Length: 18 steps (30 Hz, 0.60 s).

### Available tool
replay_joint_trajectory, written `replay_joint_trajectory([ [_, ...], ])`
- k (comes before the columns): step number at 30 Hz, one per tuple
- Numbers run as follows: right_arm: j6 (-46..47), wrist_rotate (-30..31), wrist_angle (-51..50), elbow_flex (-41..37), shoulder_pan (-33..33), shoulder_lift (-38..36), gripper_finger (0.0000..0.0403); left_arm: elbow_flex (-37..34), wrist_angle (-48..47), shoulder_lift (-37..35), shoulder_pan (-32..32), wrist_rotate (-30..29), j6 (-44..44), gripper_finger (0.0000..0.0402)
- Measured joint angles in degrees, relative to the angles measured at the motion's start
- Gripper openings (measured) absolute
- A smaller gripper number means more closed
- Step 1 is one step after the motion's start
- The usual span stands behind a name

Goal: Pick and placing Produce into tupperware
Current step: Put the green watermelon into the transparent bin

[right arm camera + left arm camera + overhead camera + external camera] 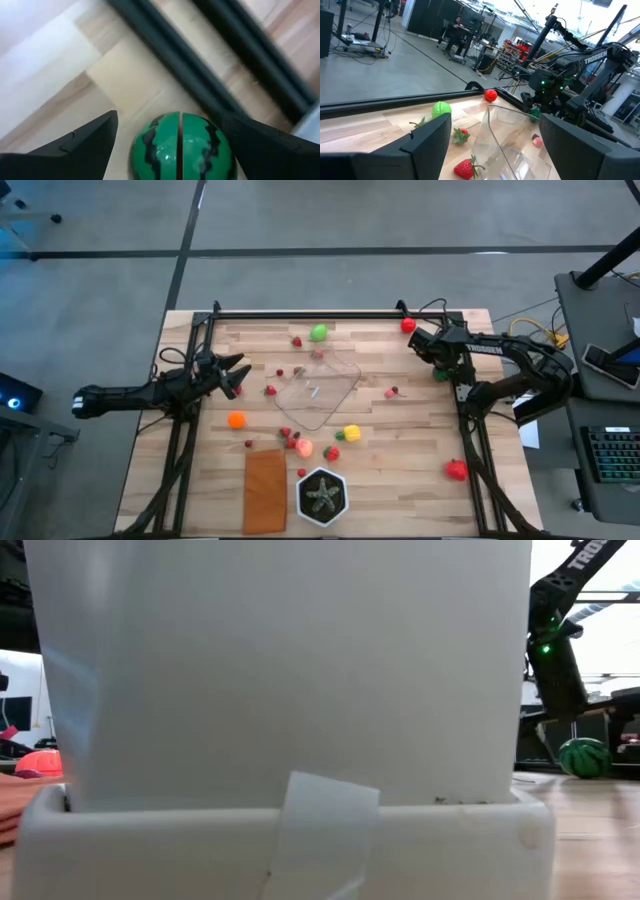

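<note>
The right gripper [170,145] is seen spread wide around the striped watermelon [181,146] at the table's right edge, not yet clamped. The tupperware [318,390] sits mid-table, well apart, with produce scattered around it. The left gripper [232,375] is held open near the left rail, waiting. A slip is judged likely: the round toy could roll from the closing fingers toward the frame rail [210,75].
</note>
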Motion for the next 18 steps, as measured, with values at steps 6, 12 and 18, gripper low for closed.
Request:
replay_joint_trajectory([
  [6, -3.2, -4.0, 2.1, 0.4, 0.0, 3.2, 0.0349, 0.0, 0.0, 0.0, 0.0, -0.4, 0.0, 0.0288],
  [12, -3.5, -6.4, 2.1, 0.4, 0.1, 2.5, 0.0342, 0.0, 0.0, 0.0, 0.0, -1.3, 0.0, 0.0288],
  [18, -3.9, -10.8, 1.9, 0.3, 0.5, -0.8, 0.0334, 0.0, 0.0, 0.0, 0.0, -1.3, -0.1, 0.0288],
])
